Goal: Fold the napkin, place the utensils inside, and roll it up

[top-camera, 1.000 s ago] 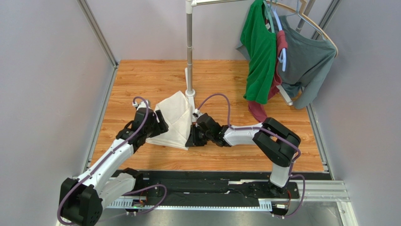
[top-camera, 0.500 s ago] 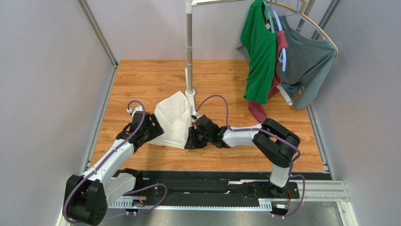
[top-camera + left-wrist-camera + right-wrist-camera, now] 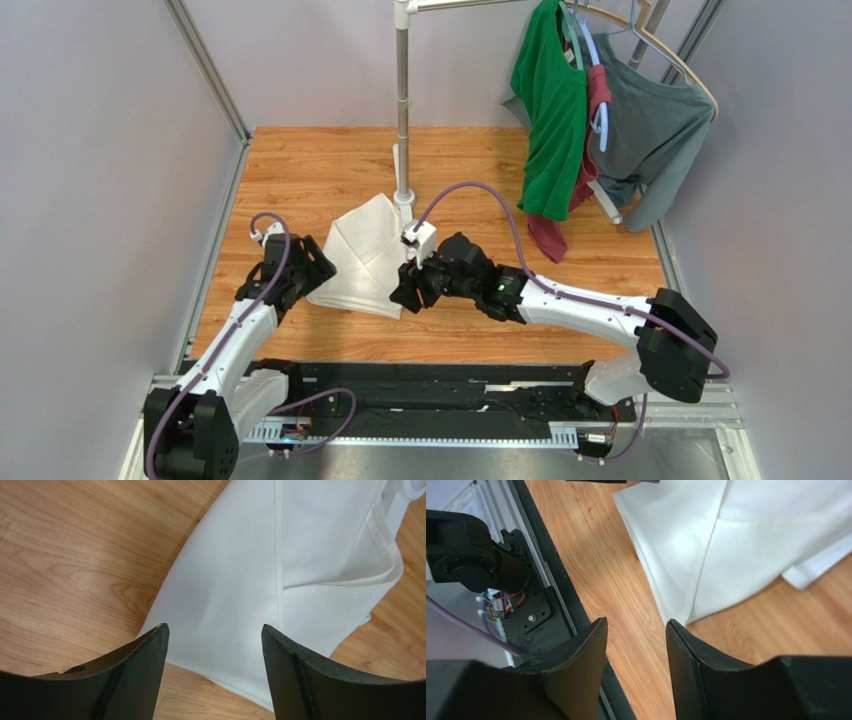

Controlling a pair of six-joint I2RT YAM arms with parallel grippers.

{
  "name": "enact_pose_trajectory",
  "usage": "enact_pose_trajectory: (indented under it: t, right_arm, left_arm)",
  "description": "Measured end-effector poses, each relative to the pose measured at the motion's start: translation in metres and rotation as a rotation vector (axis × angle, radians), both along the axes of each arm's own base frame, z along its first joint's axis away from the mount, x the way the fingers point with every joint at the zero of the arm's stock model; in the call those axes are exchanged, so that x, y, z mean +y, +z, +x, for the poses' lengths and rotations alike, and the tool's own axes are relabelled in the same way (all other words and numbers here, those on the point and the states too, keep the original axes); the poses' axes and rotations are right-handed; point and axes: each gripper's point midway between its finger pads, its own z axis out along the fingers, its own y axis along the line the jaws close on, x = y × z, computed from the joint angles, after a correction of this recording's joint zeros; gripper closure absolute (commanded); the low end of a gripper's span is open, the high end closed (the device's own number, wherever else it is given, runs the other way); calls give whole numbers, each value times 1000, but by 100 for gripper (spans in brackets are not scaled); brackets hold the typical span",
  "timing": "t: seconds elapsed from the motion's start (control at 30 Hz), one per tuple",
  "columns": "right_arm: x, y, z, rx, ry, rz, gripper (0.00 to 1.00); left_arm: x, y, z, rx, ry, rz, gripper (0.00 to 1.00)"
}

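The white napkin [image 3: 362,252] lies folded on the wooden table, just in front of the pole stand's base. In the left wrist view the napkin [image 3: 280,575] fills the middle, its near edge between my fingers. My left gripper [image 3: 312,268] is open and empty at the napkin's left edge. My right gripper [image 3: 400,297] is open and empty well above the napkin's near right corner; the napkin also shows in the right wrist view [image 3: 726,545]. The spoon is out of view.
The white pole stand [image 3: 403,110] rises behind the napkin. A green shirt [image 3: 552,110], a grey shirt [image 3: 650,125] and a dark red cloth hang at the back right. The black base rail [image 3: 450,385] runs along the near edge.
My left gripper has drawn back slightly, to the napkin's left edge. My right arm has stretched out, its elbow swinging right, with the gripper lifted well above the napkin's near right corner.
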Motion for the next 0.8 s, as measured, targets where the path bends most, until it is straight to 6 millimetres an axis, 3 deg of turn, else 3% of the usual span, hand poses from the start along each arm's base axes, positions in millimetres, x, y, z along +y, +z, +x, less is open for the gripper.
enact_pose_trajectory:
  t: [0.07,0.13,0.27,0.4,0.6,0.8]
  right_arm:
    - [8,5,3,-84,44,-19,50]
    - [17,-5,9,-126,68,-64,50]
    - [32,-43,18,-160,110,-170,50]
    - [44,-69,7,-244,189,-262,50]
    - [89,-80,-7,-417,311,-321,50]
    - [101,-101,0,-523,336,-398,49]
  left_arm:
    - [7,8,5,-22,26,-7,23]
    - [14,15,10,-40,50,-15,23]
    - [36,24,17,-63,116,-38,22]
    - [55,25,17,-70,176,-43,22]
    - [58,30,17,-86,180,-57,22]
    - [55,31,17,-89,167,-66,22]
